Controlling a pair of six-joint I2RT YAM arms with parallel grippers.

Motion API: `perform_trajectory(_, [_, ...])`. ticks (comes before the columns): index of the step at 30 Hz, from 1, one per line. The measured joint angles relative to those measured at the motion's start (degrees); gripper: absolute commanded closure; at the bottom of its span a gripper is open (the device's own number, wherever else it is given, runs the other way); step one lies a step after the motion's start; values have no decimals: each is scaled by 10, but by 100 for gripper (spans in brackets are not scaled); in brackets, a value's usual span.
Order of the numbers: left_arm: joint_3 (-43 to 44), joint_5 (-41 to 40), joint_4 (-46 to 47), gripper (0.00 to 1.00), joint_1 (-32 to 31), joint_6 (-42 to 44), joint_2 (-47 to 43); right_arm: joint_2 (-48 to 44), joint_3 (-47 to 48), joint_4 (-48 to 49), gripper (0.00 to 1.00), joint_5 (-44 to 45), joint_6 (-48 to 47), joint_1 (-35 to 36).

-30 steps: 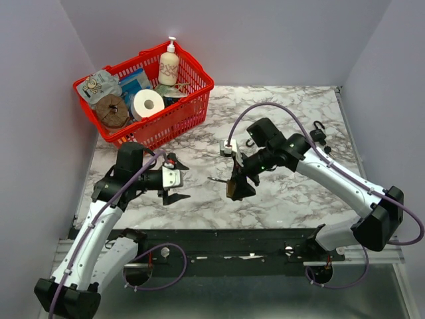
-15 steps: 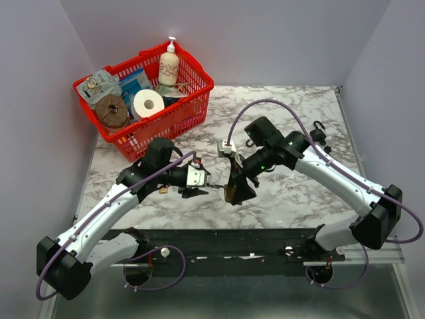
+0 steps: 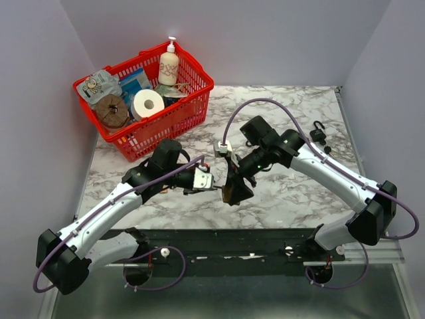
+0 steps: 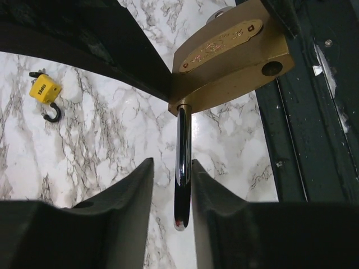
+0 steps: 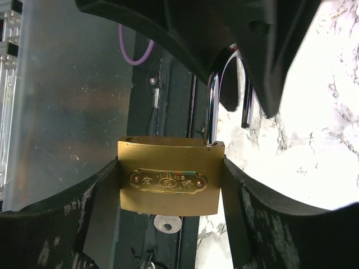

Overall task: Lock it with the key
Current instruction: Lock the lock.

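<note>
Right gripper, clenched on a brass padlock, holds the lock body by its two narrow sides above the middle of the near edge of the table. Left gripper meets it from the left. Its jaws are parted and straddle the lock's steel shackle; a gap shows on one side of the bar, while the other finger lies just beside it or touches it.

Marble table: both arms reach inward over its near half.

Red basket: stands at the far left corner and holds a lotion bottle, a paper roll and several packets.

Padlock: clear of the table surface, with its engraved plate turned to the right wrist camera.

Shackle: open. One leg sits in the body; the free end hangs clear of its hole, seen in the right wrist view.

Key: its silver head projects from the face of the body opposite the shackle.

Small black padlock: lies near the right edge, well apart from both grippers.

Small yellow padlock: lies on the marble with its black shackle open, seen in the left wrist view only.
</note>
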Motion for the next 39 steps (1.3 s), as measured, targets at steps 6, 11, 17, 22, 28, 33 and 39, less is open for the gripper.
perform_trajectory(6, [0, -13, -13, 95, -3, 19, 4, 5, 7, -5, 100, 0, 1, 0])
perform_trajectory(11, [4, -20, -31, 100, -8, 33, 10, 7, 9, -12, 85, 1, 4, -1])
perform_trajectory(17, [4, -21, -36, 100, -10, 10, -2, 12, 16, -15, 8, -11, 11, -2])
perform_trajectory(22, [2, -34, -47, 100, -11, -13, -26, 12, 26, -14, 0, -35, 35, -20])
perform_trajectory(28, [7, -44, -47, 100, -7, -62, -38, 5, 26, -15, 0, -36, 30, -68])
perform_trajectory(33, [33, -44, -44, 100, -7, -114, -37, -30, 23, -10, 0, -16, 14, -71])
perform_trajectory(39, [82, -40, -21, 100, -7, -186, -34, -94, 18, 34, 0, 14, 14, -70])
